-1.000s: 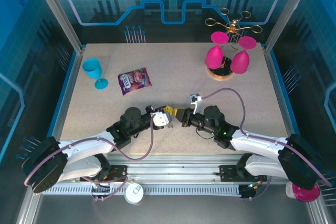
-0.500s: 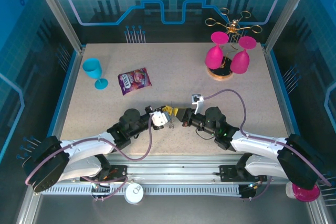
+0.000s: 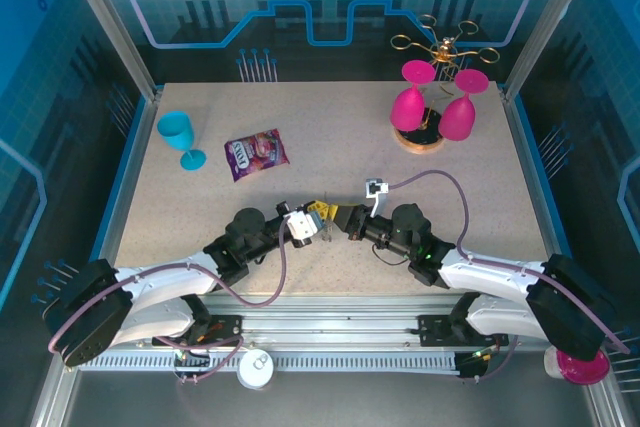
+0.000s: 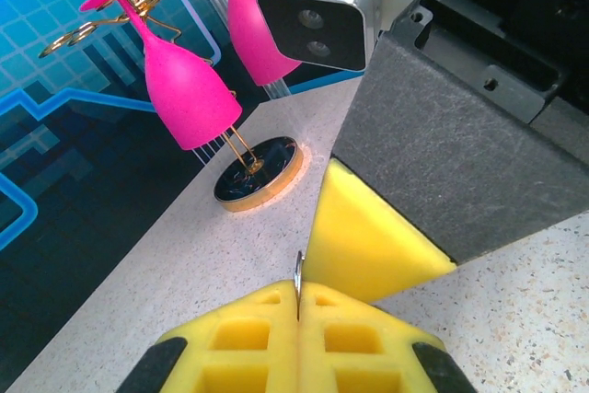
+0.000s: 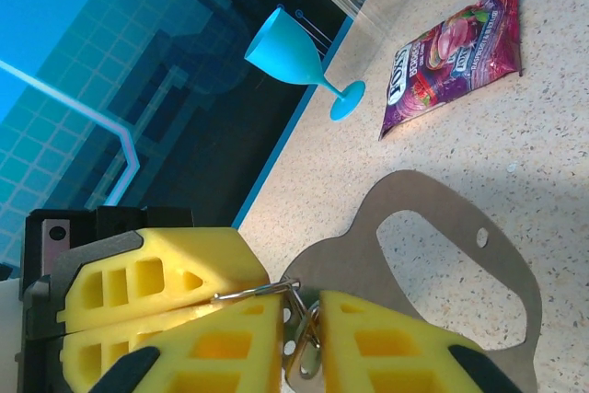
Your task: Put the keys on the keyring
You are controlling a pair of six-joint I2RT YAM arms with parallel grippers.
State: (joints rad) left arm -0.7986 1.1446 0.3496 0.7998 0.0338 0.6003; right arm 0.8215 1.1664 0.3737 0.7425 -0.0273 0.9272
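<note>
Top: high, rear. Wrists: close, opposed, sharing table [image 3: 320, 112].

Keyring [image 5: 345, 260]: flat grey-brown oval loop; you see its silvery wire end [image 5: 258, 293] pinched in the left gripper [image 4: 299, 312].

Twin builds along the bottom of the top view: glossy white shells on the left arm [image 3: 160, 287] and the right arm [image 3: 495, 277], with matte black rounded joint housings further up. Looped over each, a thin mauve cable [image 3: 430, 172]. At the left gripper [image 4: 299, 294] and the right gripper [image 5: 300, 308], bright yellow finger pads [image 4: 248, 342] moulded with square pockets, seated in black holders. In the upper middle of the left wrist view, a silver-white two-lens camera box [image 4: 317, 6] above a speckled dark grey housing [image 4: 460, 154].
</note>
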